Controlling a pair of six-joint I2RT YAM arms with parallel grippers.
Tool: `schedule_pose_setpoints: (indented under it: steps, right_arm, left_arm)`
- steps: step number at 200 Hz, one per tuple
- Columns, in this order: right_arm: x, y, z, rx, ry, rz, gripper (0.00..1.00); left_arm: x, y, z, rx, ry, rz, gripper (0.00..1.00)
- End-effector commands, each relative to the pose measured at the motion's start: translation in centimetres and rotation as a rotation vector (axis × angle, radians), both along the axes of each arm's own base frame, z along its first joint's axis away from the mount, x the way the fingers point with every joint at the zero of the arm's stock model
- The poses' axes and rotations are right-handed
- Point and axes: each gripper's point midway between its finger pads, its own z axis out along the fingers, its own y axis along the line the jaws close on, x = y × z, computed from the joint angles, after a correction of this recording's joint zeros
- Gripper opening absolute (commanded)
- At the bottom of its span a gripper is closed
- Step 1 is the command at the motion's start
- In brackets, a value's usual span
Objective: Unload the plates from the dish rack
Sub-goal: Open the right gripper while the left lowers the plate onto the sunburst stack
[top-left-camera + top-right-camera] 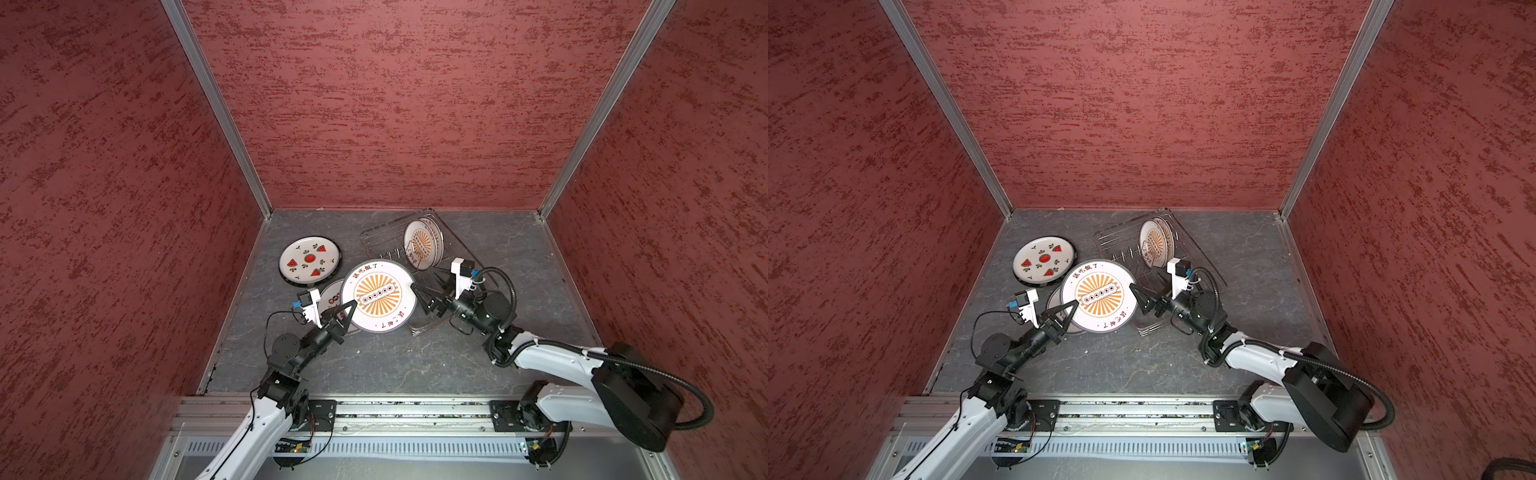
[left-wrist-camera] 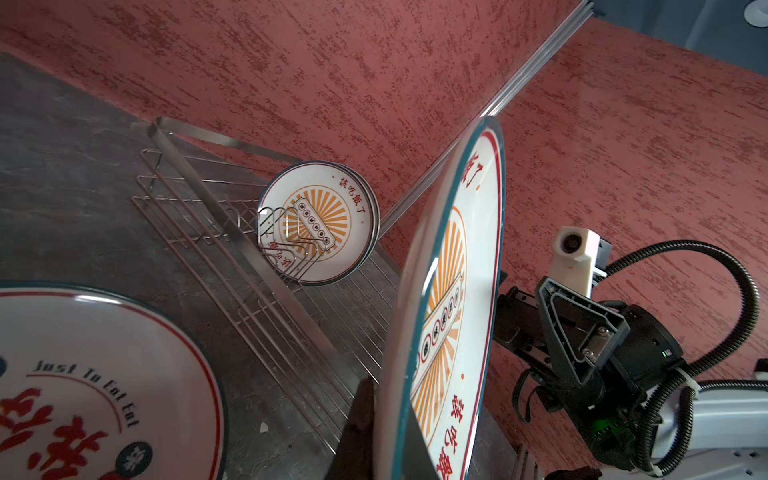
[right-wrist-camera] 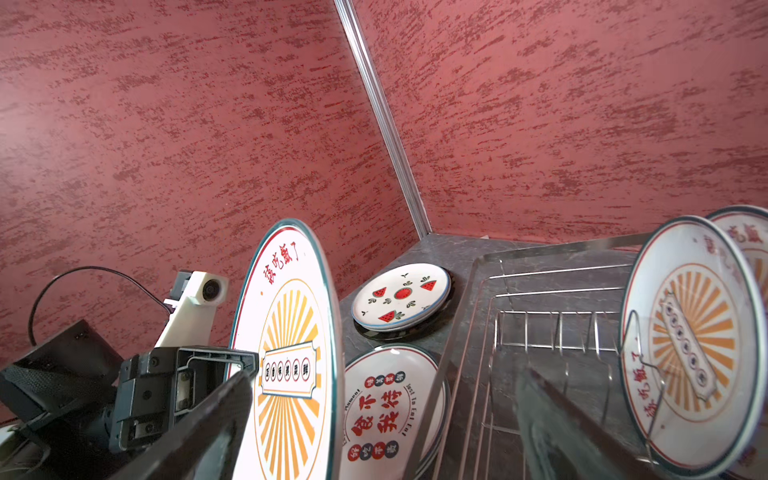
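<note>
Your left gripper [image 1: 352, 306] clamps the near rim of a large round white plate with an orange sunburst print [image 1: 378, 296], held tilted above the grey table [image 1: 415, 365]. Your right gripper [image 3: 390, 372] stands wide open beside the opposite rim. Behind, two matching sunburst plates [image 1: 423, 243] stand upright in the silver wire dish rack [image 1: 376, 239]. A round watermelon-print plate [image 1: 308, 259] lies flat at left.

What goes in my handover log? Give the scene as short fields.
held plate: sunburst print, raised and tilted
left hand: shut on its rim
right hand: open, by the opposite rim
rack: two rack plates, upright
table: watermelon plate and lettered plate, flat
</note>
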Motion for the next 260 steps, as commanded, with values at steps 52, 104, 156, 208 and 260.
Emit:
schedule_pose_setpoints:
  steps: [52,104,156,208,260]
  right_arm:
    - [0.0,-0.3,1.3,-0.008,-0.091,-0.031,0.98]
    - [2.2,0.3,0.4,-0.089,-0.097,-0.192,0.99]
    - [3.6,0.8,-0.6,-0.097,-0.049,-0.258,0.99]
    - [1.4,4.0,-0.4,-0.151,-0.101,-0.073,0.96]
    - [0.1,9.2,-2.2,-0.313,-0.167,0.031,0.99]
  left_arm:
    - [1.3,3.5,-2.6,0.0,0.097,0.194,0.0]
    - [1.9,5.7,-5.2,-0.073,0.271,0.326,0.0]
    - [1.7,7.4,-8.2,-0.09,0.41,0.423,0.0]
    - [1.6,8.6,-9.6,-0.106,0.481,0.486,0.0]
    - [0.9,8.5,-10.1,-0.128,0.611,0.467,0.0]
